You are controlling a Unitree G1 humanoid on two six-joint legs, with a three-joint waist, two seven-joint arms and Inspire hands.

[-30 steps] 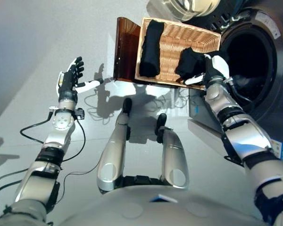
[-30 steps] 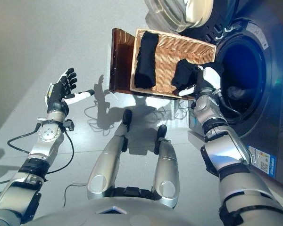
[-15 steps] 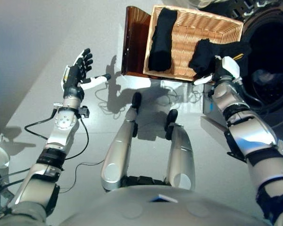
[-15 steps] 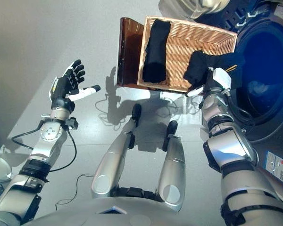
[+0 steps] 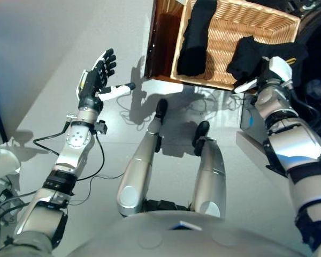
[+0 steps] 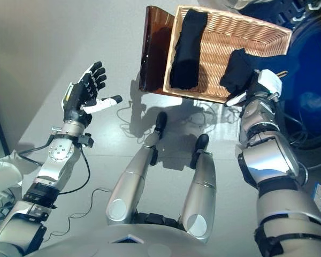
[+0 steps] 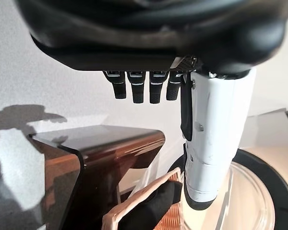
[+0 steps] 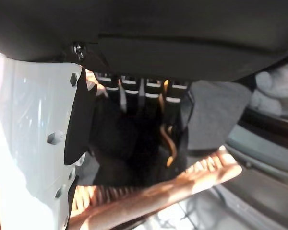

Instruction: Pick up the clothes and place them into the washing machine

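Note:
A wicker basket (image 5: 208, 81) stands on a brown stand (image 5: 160, 43) at the far side. A folded black garment (image 5: 195, 37) lies along its left side. A second black garment (image 5: 249, 53) is bunched at the near right corner and hangs over the basket's right edge. My right hand (image 5: 275, 72) rests on this garment, white-covered thumb sticking out; the right wrist view shows the black garment (image 8: 134, 143) right in front of the palm, above the basket rim (image 8: 182, 184). My left hand (image 5: 93, 83) is raised over the floor at the left, open and empty.
The washing machine's dark drum opening (image 6: 310, 80) lies just right of the basket. A white rounded object (image 5: 0, 160) sits at the lower left edge. Grey floor stretches between my left hand and the stand.
The whole picture has shifted because the camera moved. My right hand stays at the black garment on the basket's corner, and my left hand stays raised and open.

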